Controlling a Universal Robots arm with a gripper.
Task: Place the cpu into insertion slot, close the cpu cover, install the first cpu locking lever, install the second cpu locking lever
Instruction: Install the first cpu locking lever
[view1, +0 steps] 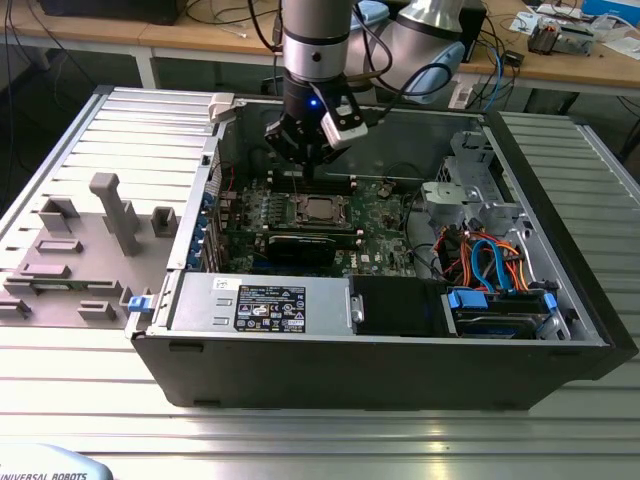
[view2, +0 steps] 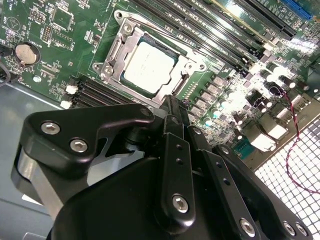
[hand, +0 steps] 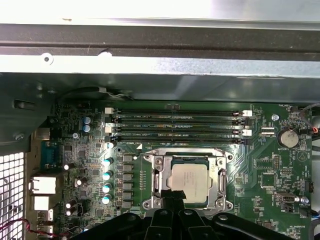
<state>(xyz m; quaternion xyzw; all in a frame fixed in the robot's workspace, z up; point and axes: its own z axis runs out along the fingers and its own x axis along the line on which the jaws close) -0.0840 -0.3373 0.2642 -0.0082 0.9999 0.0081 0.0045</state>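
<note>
The cpu (hand: 189, 183) sits flat in the insertion slot (hand: 220, 197) on the green motherboard (hand: 270, 165), dull silver top facing up, also seen in the second wrist view (view2: 149, 67) and the exterior view (view1: 319, 210). The cpu cover (hand: 186, 154), a silver metal frame, lies down around the chip, with the chip showing through its window. Memory slots (hand: 177, 127) run in a row just beside the socket.

The gripper (hand: 175, 197) hangs right over the socket edge, black fingers (view2: 172, 112) pressed together to a narrow tip, holding nothing; the tip is a little above the cover, not touching it. In the exterior view the arm (view1: 315, 50) reaches down into the open computer case (view1: 400, 370) from above, gripper (view1: 303, 165) just over the board. The case lies on a ribbed metal table (view1: 300, 440).
</note>
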